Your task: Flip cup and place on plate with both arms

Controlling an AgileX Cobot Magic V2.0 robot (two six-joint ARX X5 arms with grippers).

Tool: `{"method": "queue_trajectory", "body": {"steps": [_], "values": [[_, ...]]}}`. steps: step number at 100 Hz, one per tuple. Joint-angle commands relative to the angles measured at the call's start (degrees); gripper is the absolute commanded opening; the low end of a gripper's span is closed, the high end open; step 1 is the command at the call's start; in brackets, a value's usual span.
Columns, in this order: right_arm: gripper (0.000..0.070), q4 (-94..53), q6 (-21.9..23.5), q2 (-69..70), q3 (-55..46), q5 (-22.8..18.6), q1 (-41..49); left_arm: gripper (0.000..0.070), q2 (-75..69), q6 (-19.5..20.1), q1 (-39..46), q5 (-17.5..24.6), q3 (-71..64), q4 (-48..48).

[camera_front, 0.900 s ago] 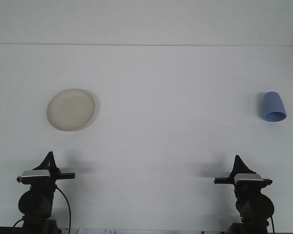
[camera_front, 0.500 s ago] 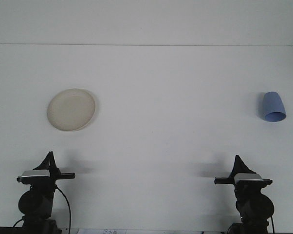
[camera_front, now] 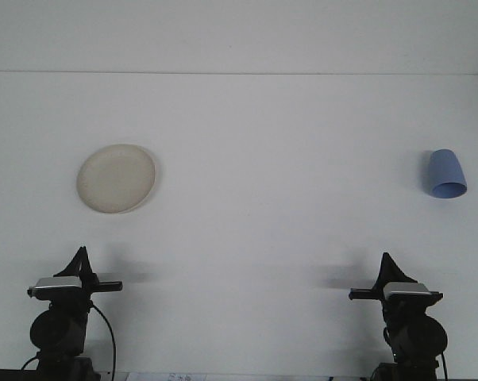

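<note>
The blue cup lies on its side on the white tabletop, well to the right of the cream plate and roughly level with it; the plate lies bare, nothing on it. Both arms sit low at the near edge, nearer the camera than the plate; the left gripper is just to the near side of the plate and slightly left of it, the right gripper far to the plate's right, on the near side of the cup. Each shows only a dark pointed tip from this angle, so how far the fingers stand apart I cannot tell; neither has hold of anything, since the cup and plate are both well apart from them.

By my reading the task has not begun; the step in hand is the first reach. The next move likely calls for the right arm to go forward to the cup, take it by the wall and turn it upright; the cup must then cross the tabletop to the plate, probably by a handover to the left arm.
</note>
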Motion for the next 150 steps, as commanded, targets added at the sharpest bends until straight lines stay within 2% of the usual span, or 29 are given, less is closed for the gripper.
{"method": "queue_trajectory", "body": {"steps": [1, 32, 38, 43, 46, 49, 53, 56, 60, 71, 84, 94, 104, 126, 150], "values": [[0.0004, 0.63, 9.03, -0.13, -0.09, -0.59, 0.07, 0.0015, -0.09, 0.13, 0.07, -0.31, -1.09, 0.79], [0.0004, 3.41, 22.82, -0.11, 1.73, -0.68, 0.07, 0.0015, -0.09, 0.13, 0.07, -0.31, -1.09, 0.79], [0.0005, 2.29, 23.32, 0.20, 4.35, -0.28, 0.07, 0.0015, -0.09, 0.13, 0.07, -0.31, -1.09, 0.79], [0.0021, 1.36, 22.51, 1.53, 7.41, 0.63, 0.07, 0.0015, -0.09, 0.13, 0.07, -0.31, -1.09, 0.79], [0.0068, 0.70, 21.24, 2.67, 9.55, 1.16, 0.04, 0.0015, -0.09, 0.13, 0.07, -0.31, -1.09, 0.79], [0.0144, -0.17, 19.58, 4.02, 11.78, 1.84, 0.04, 0.0015, -0.09, 0.13, 0.07, -0.31, -1.09, 0.79], [0.0295, -1.62, 16.63, 6.88, 15.47, 3.06, 0.04, 0.0015, -0.09, 0.13, 0.07, -0.31, -1.09, 0.81], [0.0382, -2.62, 14.84, 9.01, 17.88, 3.63, 0.04, 0.0015, -0.09, 0.13, 0.07, -0.31, -1.09, 0.79], [0.0450, -4.31, 12.26, 12.11, 21.20, 4.39, 0.04, 0.0015, -0.09, 0.13, 0.07, -0.31, -1.09, 0.79], [0.0454, -8.72, 6.32, 20.46, 28.72, 6.91, 0.02, 0.0015, -0.09, 0.13, 0.07, -0.31, -1.09, 0.79], [0.0458, -11.67, -0.50, 30.01, 34.32, 12.07, -0.04, 0.0015, -0.09, 0.13, 0.07, -0.31, -1.09, 0.79], [0.0514, -11.30, -1.99, 37.03, 35.82, 15.80, -1.16, 0.0015, -0.09, 0.13, 0.07, -0.31, -1.09, 0.79], [0.0521, -8.57, -3.02, 44.09, 36.17, 16.92, -4.52, 0.0015, -0.09, 0.13, 0.07, -0.31, -1.09, 0.79], [0.0520, 0.13, -4.13, 57.27, 36.17, 13.09, -14.73, 0.0015, -0.09, 0.13, 0.07, -0.31, -1.09, 0.79], [0.0519, 14.40, -7.82, 70.03, 36.17, 1.77, -24.41, 0.0015, -0.09, 0.13, 0.07, -0.31, -1.09, 0.79]]}}
